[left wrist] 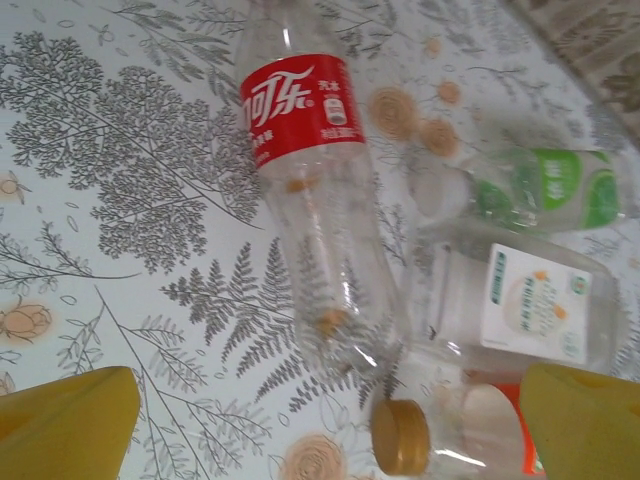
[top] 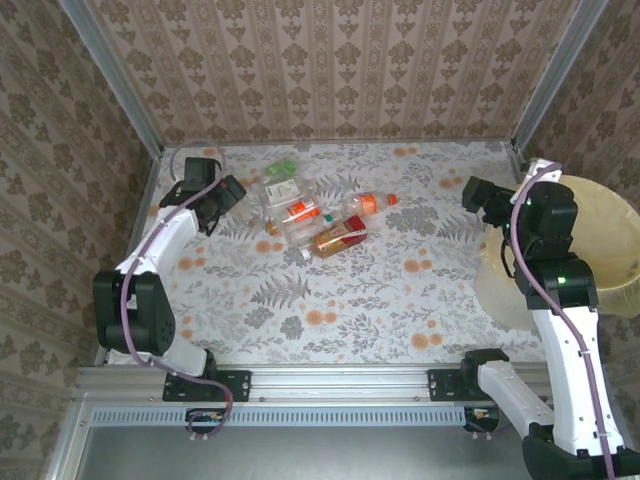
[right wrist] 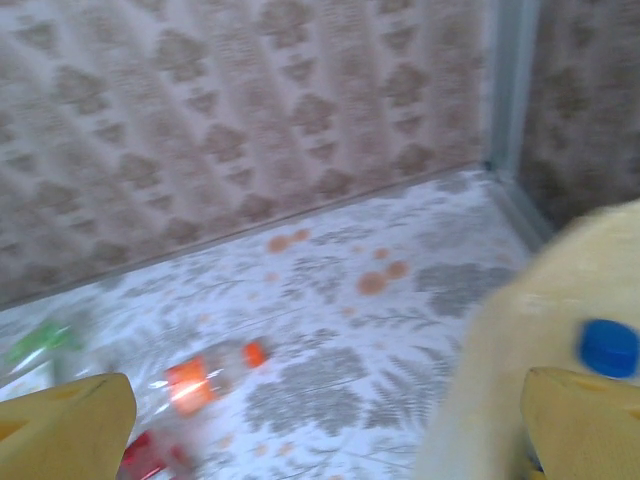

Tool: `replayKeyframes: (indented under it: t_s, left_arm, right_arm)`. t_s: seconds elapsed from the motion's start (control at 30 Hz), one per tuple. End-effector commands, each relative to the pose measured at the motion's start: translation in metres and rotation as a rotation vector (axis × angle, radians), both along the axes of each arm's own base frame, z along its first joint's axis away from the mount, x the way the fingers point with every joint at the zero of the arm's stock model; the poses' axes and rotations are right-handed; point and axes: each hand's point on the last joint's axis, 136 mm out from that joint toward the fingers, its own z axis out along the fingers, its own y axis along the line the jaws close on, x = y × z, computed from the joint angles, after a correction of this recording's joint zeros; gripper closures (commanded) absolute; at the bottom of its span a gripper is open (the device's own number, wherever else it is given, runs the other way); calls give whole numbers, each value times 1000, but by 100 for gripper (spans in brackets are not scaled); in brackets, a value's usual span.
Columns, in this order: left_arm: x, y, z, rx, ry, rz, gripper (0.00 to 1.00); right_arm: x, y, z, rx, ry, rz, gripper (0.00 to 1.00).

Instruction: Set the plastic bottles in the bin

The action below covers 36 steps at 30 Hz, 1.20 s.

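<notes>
Several plastic bottles (top: pixel 318 212) lie in a cluster at the back middle of the table. My left gripper (top: pixel 232 197) hovers just left of them, open. In the left wrist view its yellow fingers (left wrist: pixel 62 428) stand wide apart, with a clear bottle with a red label (left wrist: pixel 310 180) ahead, a green-label bottle (left wrist: pixel 545 190), a white-label bottle (left wrist: pixel 525 300) and a gold cap (left wrist: pixel 400 437). My right gripper (top: pixel 474 194) is open and empty beside the bin (top: pixel 610 215) at the right edge. A blue cap (right wrist: pixel 608 347) shows inside the yellow bag (right wrist: pixel 520 340).
Patterned walls close in the table at the back and both sides, with metal posts in the corners. The flowered tabletop (top: pixel 380 290) lies bare between the bottle cluster and the arms' bases. An orange-label bottle (right wrist: pixel 200 380) appears blurred in the right wrist view.
</notes>
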Motion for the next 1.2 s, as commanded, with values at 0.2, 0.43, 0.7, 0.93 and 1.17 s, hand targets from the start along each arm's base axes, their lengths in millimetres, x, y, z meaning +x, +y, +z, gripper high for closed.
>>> replayKeyframes:
  t_s: [0.2,0.43,0.7,0.93,1.17]
  left_arm:
    - [6,-16,-14,-6,71,12,0]
    - [13,-92,-27,-32,50,-318,2]
    - [-2,-173,-9,112,-52,-753,1]
    - [-43,-241,-16,325,-126,-1151,2]
    - [-75,-267,-42,393,-121,-1306,7]
  right_arm:
    - [8,72,5,62,-72,308,0]
    - [16,84,-1,84,-79,350,0]
    - [18,86,-5,64,-70,358,0]
    - [21,87,-7,58,-65,360,0]
    - [22,88,-9,55,-57,362,0]
